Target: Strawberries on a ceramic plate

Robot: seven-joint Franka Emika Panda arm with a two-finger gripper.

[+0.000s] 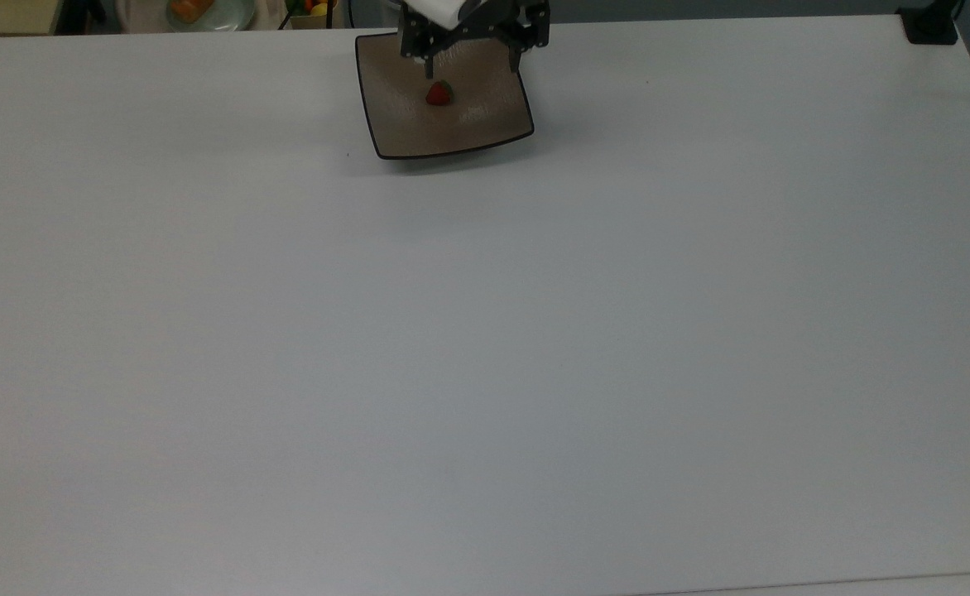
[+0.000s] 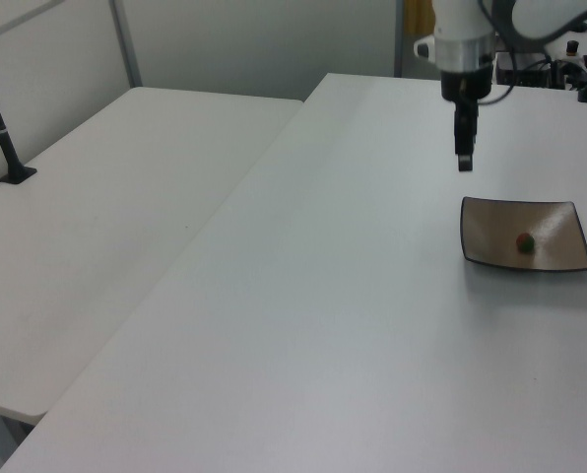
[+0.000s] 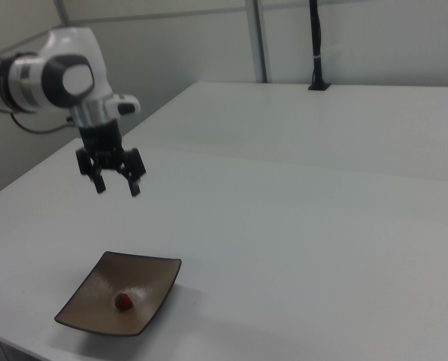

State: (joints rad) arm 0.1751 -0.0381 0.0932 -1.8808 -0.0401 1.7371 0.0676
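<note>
strawberry (image 3: 123,301) lies inside the ceramic plate (image 3: 91,299), lower left of right view | gripper (image 3: 115,186) hangs high above it, fingers wide apart, holding nothing

Glossy ceramic plate (image 1: 485,116); matt smooth white table (image 1: 485,348).

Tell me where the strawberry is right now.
The strawberry lies inside the ceramic plate, near its middle, at the far edge of the table in the top view. The open gripper hangs above it, empty and well clear.
</note>
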